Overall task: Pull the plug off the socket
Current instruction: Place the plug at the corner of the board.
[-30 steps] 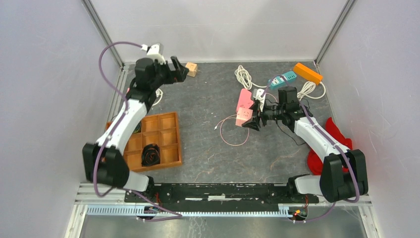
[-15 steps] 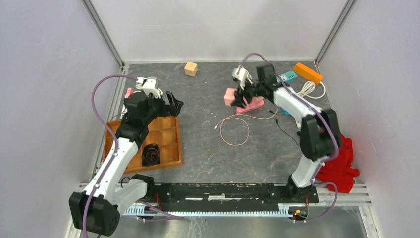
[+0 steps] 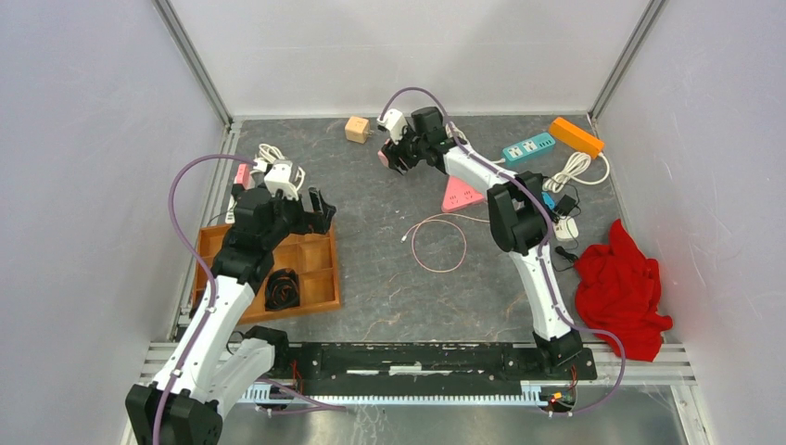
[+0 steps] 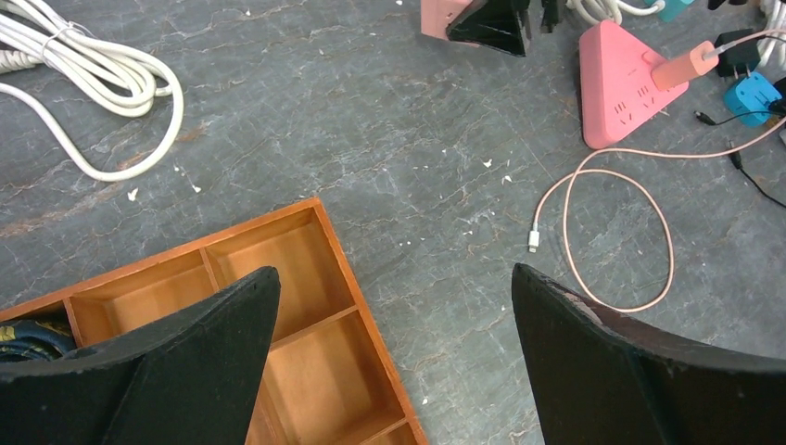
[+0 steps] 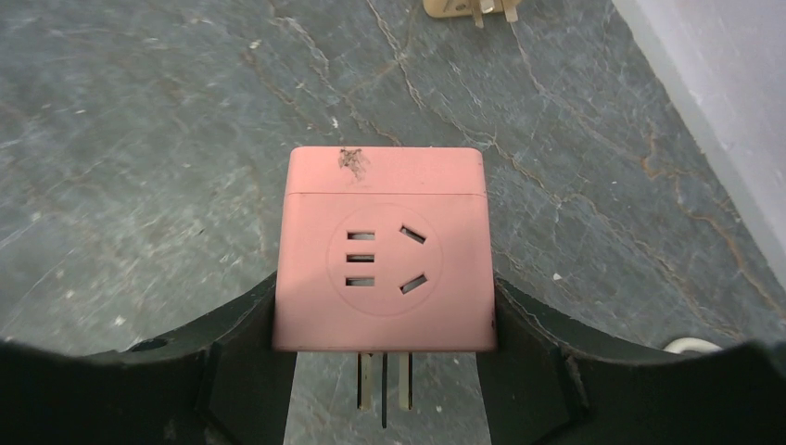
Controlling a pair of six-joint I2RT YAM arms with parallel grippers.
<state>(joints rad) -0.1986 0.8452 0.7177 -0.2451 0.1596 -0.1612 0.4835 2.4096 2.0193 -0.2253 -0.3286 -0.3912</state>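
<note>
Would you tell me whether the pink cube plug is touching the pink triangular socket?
Apart. The top external view shows bare table between the pink cube plug and the pink triangular socket.

The plug (image 5: 385, 269) is pale pink with a small dark smudge near its top edge, and the socket (image 4: 623, 83) is a similar pink. The desk (image 3: 389, 278) is dark grey, veined and flecked with white. The tray (image 3: 315, 283) is orange-brown wood, the cloth (image 3: 621, 287) bright red, one power strip (image 3: 528, 146) teal and the other strip (image 3: 575, 135) orange.
</note>
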